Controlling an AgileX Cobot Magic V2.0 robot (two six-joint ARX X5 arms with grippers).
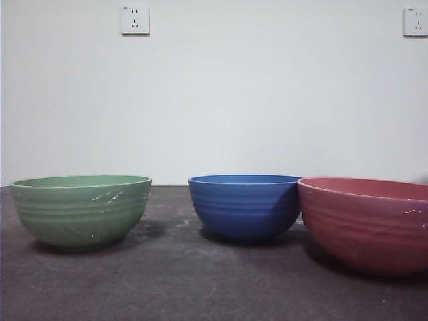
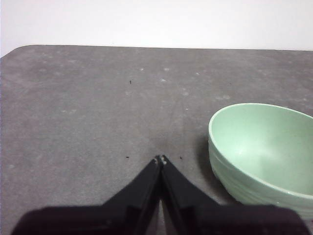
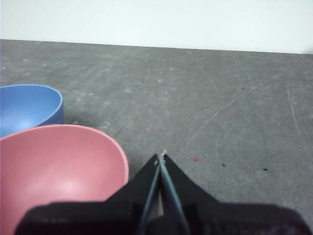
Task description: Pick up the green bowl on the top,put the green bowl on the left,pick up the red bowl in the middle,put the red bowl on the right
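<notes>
Green bowl (image 1: 81, 210) left; red bowl (image 1: 368, 222) right

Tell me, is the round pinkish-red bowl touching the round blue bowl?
Cannot tell. In the front view the round pinkish-red bowl overlaps the round blue bowl; the right wrist view shows no plain gap either.

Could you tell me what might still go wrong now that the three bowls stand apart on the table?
The red bowl sits right against the blue bowl, so a nudge could shift both. The right claw, shut, hangs close beside the red bowl's rim and might clip it when moving. The left claw, shut, is similarly near the green bowl.
</notes>
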